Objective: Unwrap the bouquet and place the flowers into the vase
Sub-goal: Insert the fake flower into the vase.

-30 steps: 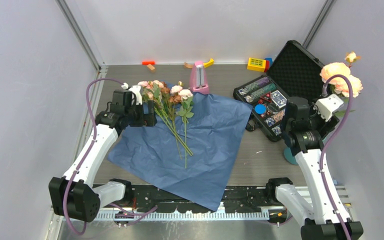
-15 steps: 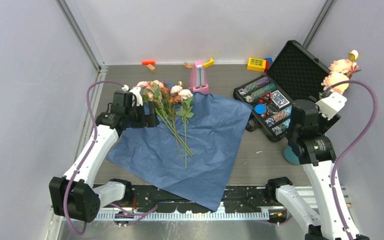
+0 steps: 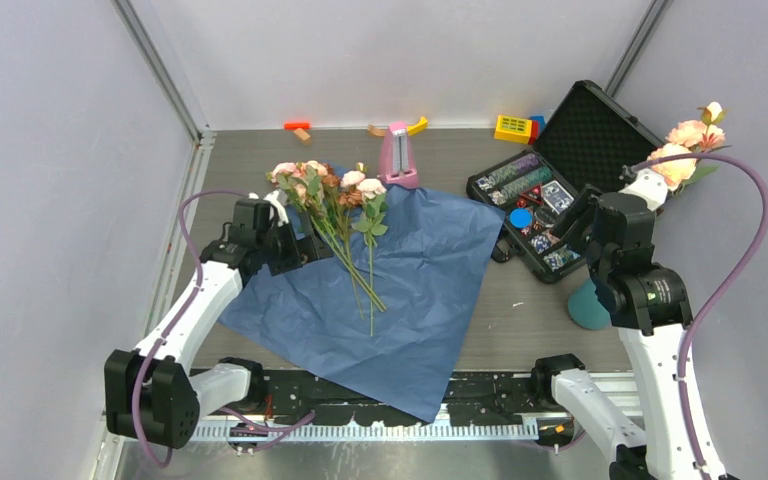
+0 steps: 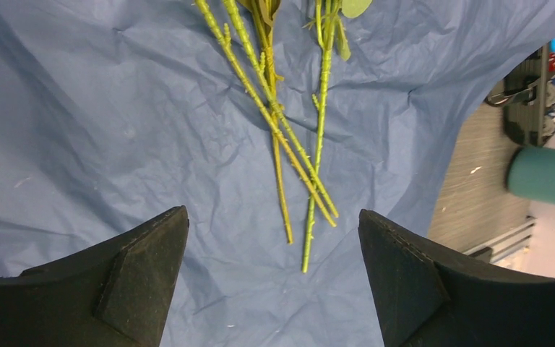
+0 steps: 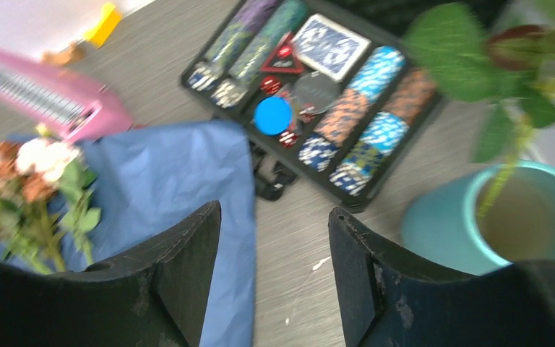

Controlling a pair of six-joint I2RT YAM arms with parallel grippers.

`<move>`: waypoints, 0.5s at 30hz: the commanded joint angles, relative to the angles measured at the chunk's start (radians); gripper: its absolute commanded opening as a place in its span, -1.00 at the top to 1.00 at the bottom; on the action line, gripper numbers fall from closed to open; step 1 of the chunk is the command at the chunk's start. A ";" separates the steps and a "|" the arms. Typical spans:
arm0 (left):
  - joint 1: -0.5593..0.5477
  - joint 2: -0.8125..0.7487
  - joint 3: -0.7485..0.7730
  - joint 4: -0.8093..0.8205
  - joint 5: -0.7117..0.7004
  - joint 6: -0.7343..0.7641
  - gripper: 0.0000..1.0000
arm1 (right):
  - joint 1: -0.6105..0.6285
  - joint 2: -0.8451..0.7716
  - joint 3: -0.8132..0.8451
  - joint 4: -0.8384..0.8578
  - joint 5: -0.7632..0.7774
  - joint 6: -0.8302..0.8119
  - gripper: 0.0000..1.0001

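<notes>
The bouquet lies unwrapped: its blue paper point(image 3: 415, 290) is spread flat on the table. On it rest loose flowers point(image 3: 345, 200), pink and peach heads to the back, green stems point(image 4: 289, 144) fanning toward the front. My left gripper point(image 3: 312, 250) hovers open over the paper point(image 4: 115, 108) just left of the stems, nothing between its fingers point(image 4: 271, 211). The teal vase point(image 3: 588, 305) stands at the right, partly behind my right arm. A few flowers point(image 3: 685, 145) rise from it. In the right wrist view a stem drops into the vase point(image 5: 448, 224). My right gripper point(image 3: 567, 215) is open and empty point(image 5: 274, 208).
An open black case of poker chips point(image 3: 545, 205) sits between the paper and the vase. A pink metronome-shaped object point(image 3: 398, 155) stands behind the paper. Small toy blocks point(image 3: 513, 128) and bits point(image 3: 297, 126) lie along the back wall. Grey walls close in both sides.
My right gripper has swung left, away from the flowers in the vase, and now points over the case. My left gripper has slid nearer along the stems and narrowed slightly.
</notes>
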State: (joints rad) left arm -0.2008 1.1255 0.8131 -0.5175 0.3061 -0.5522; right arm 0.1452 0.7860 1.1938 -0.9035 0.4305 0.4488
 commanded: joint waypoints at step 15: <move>0.010 0.308 -0.078 0.546 -0.103 -0.409 -0.09 | 0.017 0.157 0.007 0.149 -0.486 -0.020 0.06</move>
State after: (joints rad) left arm -0.2005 1.3769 0.7303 -0.1326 0.2497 -0.8921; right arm 0.1551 0.9424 1.1957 -0.8314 -0.0048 0.4419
